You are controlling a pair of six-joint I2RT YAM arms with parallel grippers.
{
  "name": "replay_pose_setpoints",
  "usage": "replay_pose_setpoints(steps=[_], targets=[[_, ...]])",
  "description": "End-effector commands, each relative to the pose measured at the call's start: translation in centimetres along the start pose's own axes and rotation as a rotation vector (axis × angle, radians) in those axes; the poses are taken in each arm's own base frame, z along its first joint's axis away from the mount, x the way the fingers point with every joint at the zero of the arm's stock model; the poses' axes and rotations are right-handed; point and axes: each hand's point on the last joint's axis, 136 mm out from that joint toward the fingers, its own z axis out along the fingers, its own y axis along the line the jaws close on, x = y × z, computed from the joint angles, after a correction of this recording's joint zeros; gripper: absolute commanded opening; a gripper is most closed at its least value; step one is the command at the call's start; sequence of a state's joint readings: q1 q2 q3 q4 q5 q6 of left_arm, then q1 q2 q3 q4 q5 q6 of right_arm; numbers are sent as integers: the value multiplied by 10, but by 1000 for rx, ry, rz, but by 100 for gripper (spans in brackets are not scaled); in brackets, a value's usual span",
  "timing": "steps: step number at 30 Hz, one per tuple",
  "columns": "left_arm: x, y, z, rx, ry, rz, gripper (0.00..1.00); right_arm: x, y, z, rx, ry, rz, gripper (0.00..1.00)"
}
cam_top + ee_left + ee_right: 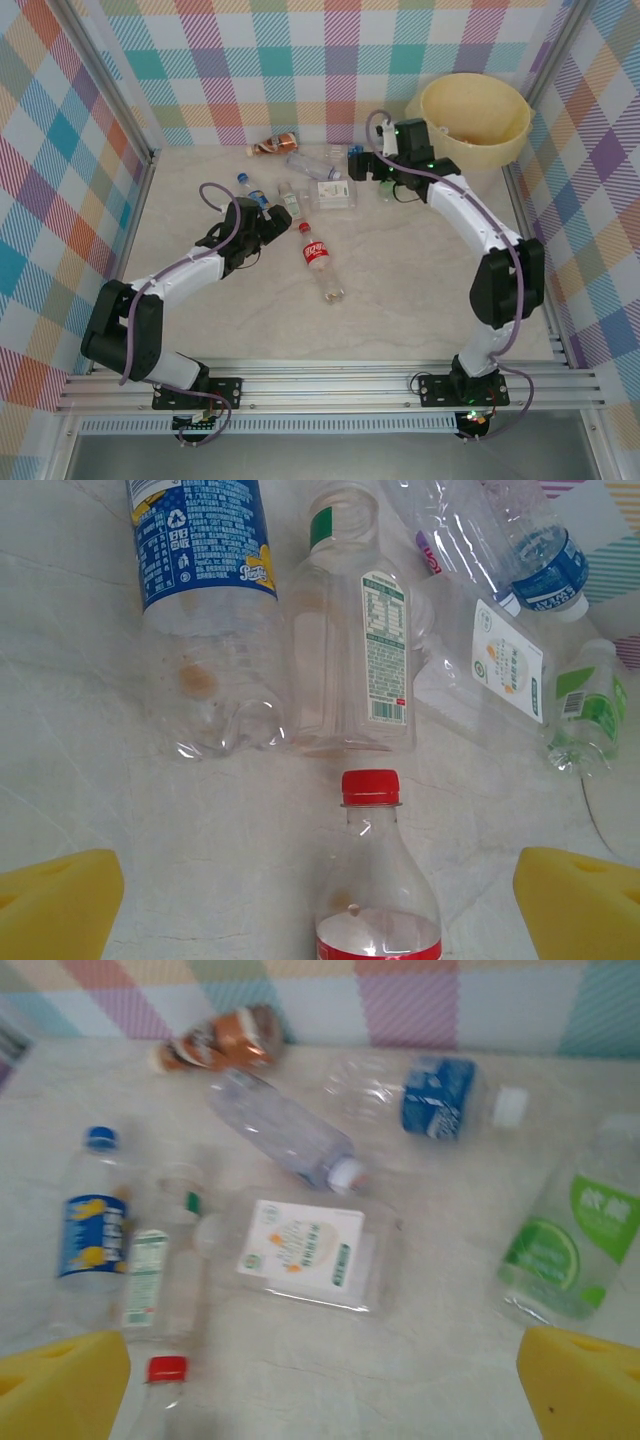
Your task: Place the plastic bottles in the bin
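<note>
Approach, I judge: left end effector (pixel 318 908) and right end effector (pixel 320 1390) gape; the left, near the red-capped clear plastic bottle (pixel 375 870), must lower and clamp.

My overhead feed is bright and even, with soft light from above. I see only a faint shadow hugging the left arm (pixel 180 270) on the pale bench (pixel 400 290). The left wrist feed is crisp: I can read print on the blue-labelled bottle (pixel 200 540), and small glints sit on its clear plastic. The right wrist feed is smeared throughout, its labels unreadable, and the green-labelled bottle (pixel 575 1245) at the right is blurred.
</note>
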State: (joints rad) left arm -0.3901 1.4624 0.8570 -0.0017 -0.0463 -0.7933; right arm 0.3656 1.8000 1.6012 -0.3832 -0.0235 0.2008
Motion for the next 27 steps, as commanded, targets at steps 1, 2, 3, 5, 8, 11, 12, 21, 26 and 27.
replay_pose_setpoints(steps=[1, 2, 3, 5, 8, 11, 12, 21, 26, 27], targets=[[-3, 5, 2, -23, 2, -12, 100, 21, -29, 25, 164, 20, 113, 98], [-3, 5, 3, -25, 3, -13, 100, 25, -34, 32, 193, 21, 139, 97], [-2, 6, 3, -27, 4, -12, 100, 31, -40, 39, 223, 26, 162, 97], [-2, 6, 3, -28, 5, -11, 100, 37, -54, 49, 299, 20, 200, 96], [-2, 8, 3, -37, 5, -9, 100, 46, -68, 64, 374, 17, 223, 93], [-2, 10, 4, -45, 4, -7, 100, 54, -86, 78, 471, 23, 231, 91], [-2, 10, 5, -45, 6, -6, 100, 55, -90, 83, 492, 22, 232, 91], [0, 18, 11, -70, 16, -5, 100, 62, -118, 120, 596, 48, 267, 88], [2, 22, 17, -85, 27, -7, 100, 63, -128, 129, 628, 75, 313, 90], [3, 22, 18, -86, 31, -7, 100, 62, -131, 129, 636, 70, 318, 90]])
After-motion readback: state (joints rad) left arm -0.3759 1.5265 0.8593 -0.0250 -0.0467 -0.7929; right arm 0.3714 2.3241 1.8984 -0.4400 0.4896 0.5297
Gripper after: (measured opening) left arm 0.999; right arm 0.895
